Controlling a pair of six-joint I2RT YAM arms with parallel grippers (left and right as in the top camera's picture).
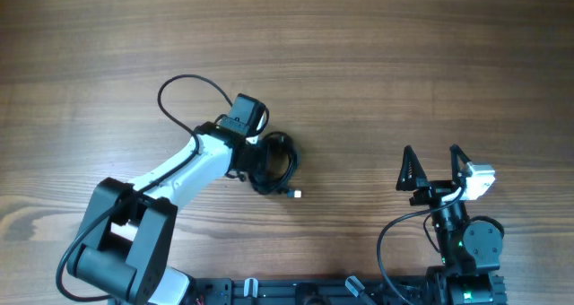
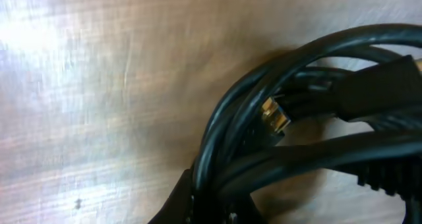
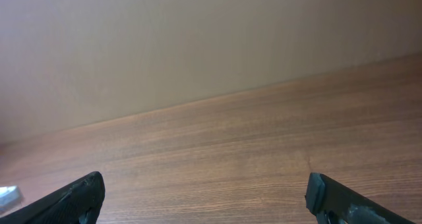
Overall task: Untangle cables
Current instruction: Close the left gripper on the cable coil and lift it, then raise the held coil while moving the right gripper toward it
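Cables (image 1: 276, 164): a small black coiled bundle lying on the table (image 1: 404, 54), left of centre; one silver-tipped plug (image 1: 296, 194) sticks out at its lower right.
Left arm: stretched from its base at the front left corner diagonally toward the middle, with the wrist bent down over the bundle.
Left gripper (image 1: 254, 160): clenched in the left side of the bundle, grasping strands of the cables.
Right arm: folded close above its base at the front right, with the fingers pointing toward the far side of the table.
Right gripper (image 1: 433, 166): released, jaws spread wide with nothing between them, over bare wood and well apart from the cables.
Left wrist view alone: a blurred close-up of several strands looping over one another. A metal plug tip (image 2: 275, 115) lies inside the loop, and strands cross a dark fingertip (image 2: 177, 207) at the bottom edge. Whether this tip is the plug seen from overhead I cannot tell.
Right wrist view alone: two dark fingertips (image 3: 79, 197) in the lower corners, wood grain running to a pale wall (image 3: 198, 39), no cable in sight.
Overhead view alone: both arms together, the gap between bundle and right gripper, and the thicker arm wire (image 1: 179, 94) arching beside the left wrist.
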